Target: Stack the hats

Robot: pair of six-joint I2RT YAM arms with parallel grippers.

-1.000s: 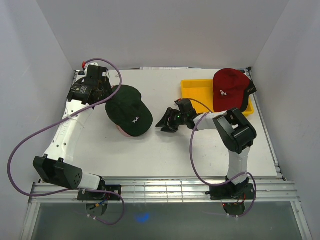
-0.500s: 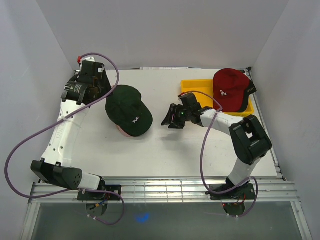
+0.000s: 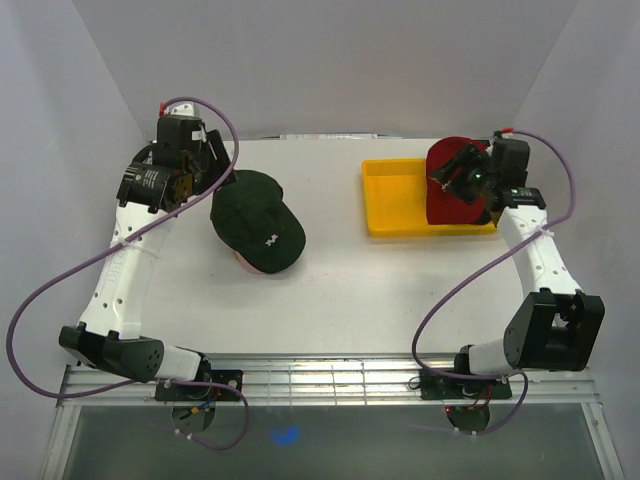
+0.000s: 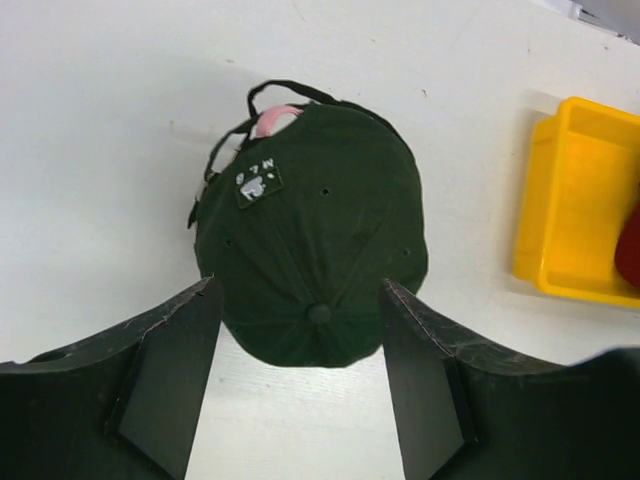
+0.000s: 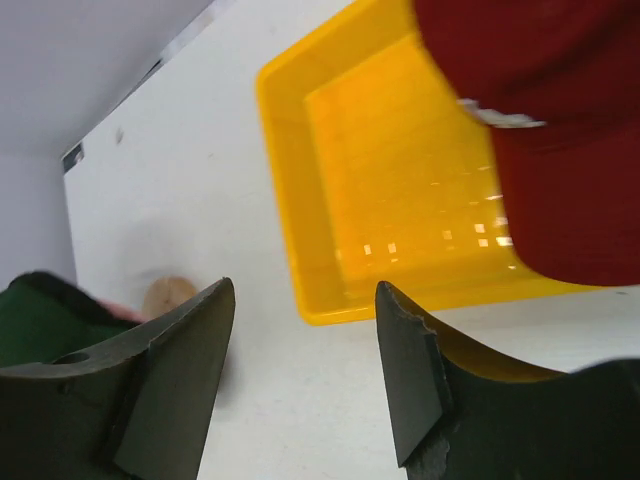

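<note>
A dark green hat (image 3: pixel 258 222) with a small white logo lies at the table's left. It sits over a pink hat whose edge shows at its back (image 4: pixel 272 120). My left gripper (image 3: pixel 212 170) hovers open just behind its crown (image 4: pixel 315 250), with nothing between the fingers. A red hat (image 3: pixel 447 196) with a white logo rests on the right end of the yellow tray (image 3: pixel 395 200). My right gripper (image 3: pixel 455 178) hangs open over that hat; in the right wrist view the red hat (image 5: pixel 550 130) fills the upper right and the jaws hold nothing.
A bit of a wooden stand (image 5: pixel 168 295) peeks out beside the dark hat. The tray (image 5: pixel 390 180) is bare on its left half. White walls close in the table on three sides, and purple cables loop from both arms.
My right arm has swung from the table's middle back and right to over the red hat, its jaws widening. The left gripper drew back slightly from the dark hat.
</note>
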